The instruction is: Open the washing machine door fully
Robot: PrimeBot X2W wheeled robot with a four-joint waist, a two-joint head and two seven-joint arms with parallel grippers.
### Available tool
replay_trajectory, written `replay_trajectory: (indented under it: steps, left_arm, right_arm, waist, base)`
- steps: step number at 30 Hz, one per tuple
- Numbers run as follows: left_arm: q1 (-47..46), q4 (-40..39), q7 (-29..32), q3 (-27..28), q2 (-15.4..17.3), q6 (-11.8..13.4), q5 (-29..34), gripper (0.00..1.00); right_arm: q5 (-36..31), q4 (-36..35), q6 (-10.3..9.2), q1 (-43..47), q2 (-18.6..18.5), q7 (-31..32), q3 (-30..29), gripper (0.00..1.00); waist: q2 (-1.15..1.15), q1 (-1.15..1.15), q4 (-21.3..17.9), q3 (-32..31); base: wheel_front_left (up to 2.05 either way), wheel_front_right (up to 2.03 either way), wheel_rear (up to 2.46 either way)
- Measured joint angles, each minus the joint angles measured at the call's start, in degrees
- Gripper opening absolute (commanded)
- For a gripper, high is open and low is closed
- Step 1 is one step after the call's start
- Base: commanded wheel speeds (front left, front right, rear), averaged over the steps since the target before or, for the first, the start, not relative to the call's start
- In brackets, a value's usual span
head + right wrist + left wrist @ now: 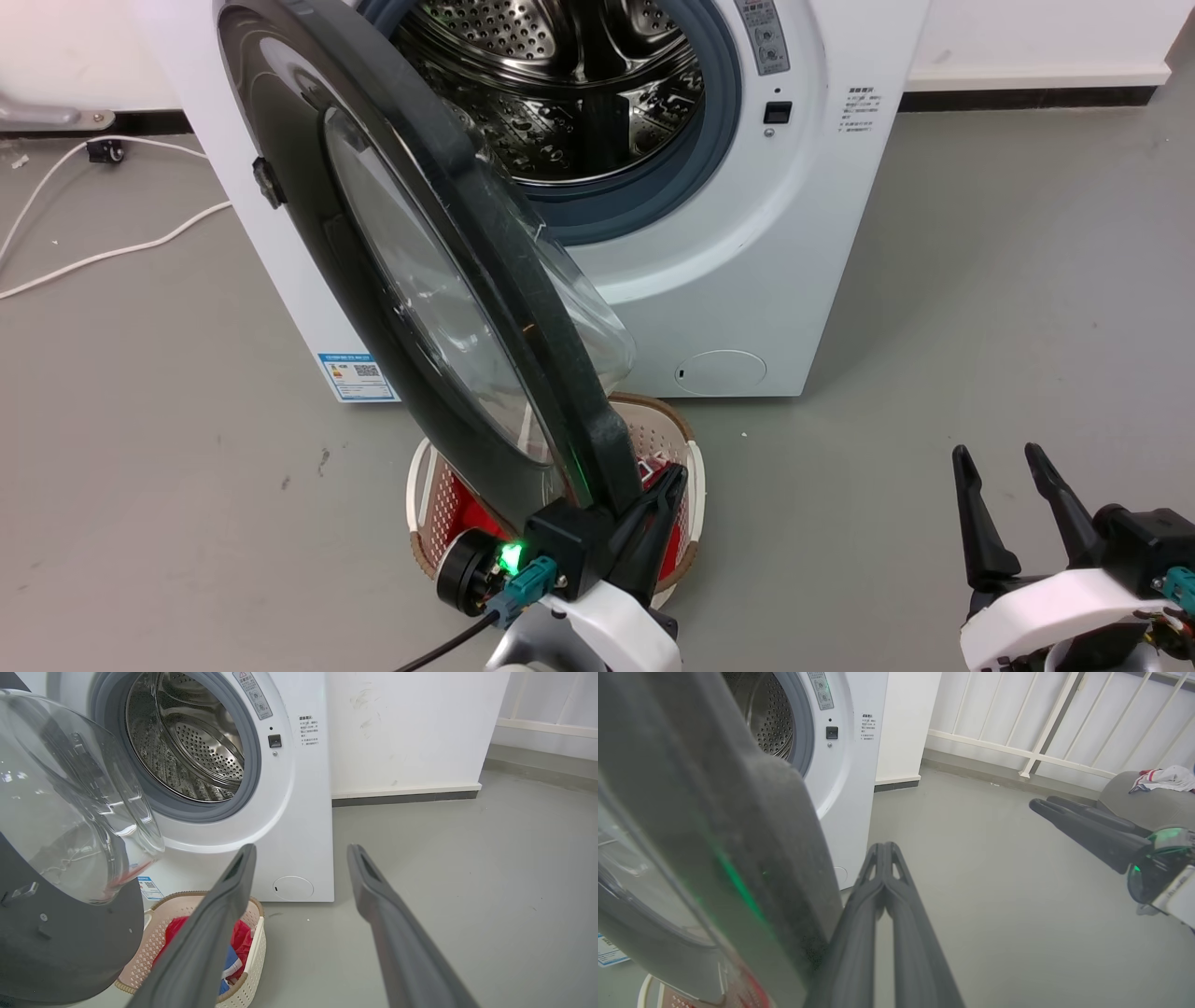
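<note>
Black-rimmed, the door (551,373) hangs half open from the washing machine's (747,280) left front edge, above the laundry basket (667,411), so we should push its inner rim steadily outward with our closed left gripper (674,476), the right gripper (994,453) open, well apart.

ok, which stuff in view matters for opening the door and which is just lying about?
Job: door; washing machine; left gripper, shut, beside the door's rim.
Lying about: basket; white cable; right gripper, open, apart from the door.
</note>
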Motion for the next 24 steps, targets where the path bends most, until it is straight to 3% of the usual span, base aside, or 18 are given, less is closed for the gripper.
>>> replay_trajectory:
  steps: [12,24]
  left_arm:
    - [3.8,-3.4,-2.1,0.1,0.5,2.5,0.0,0.0]
    - [7.7,-9.1,-2.2,-0.1,1.7,4.7,-0.4,0.0]
  right_arm:
    - [0.0,0.0,0.0,0.2,0.5,0.0,-1.5,1.0]
    - [0.3,-0.8,0.0,1.0,0.2,1.2,-2.5,1.0]
  waist:
    - [0.0,0.0,2.3,0.3]
    - [0.0,0.0,8.4,0.6]
  base:
    - [0.0,0.0,0.0]
    - [0.0,0.0,0.0]
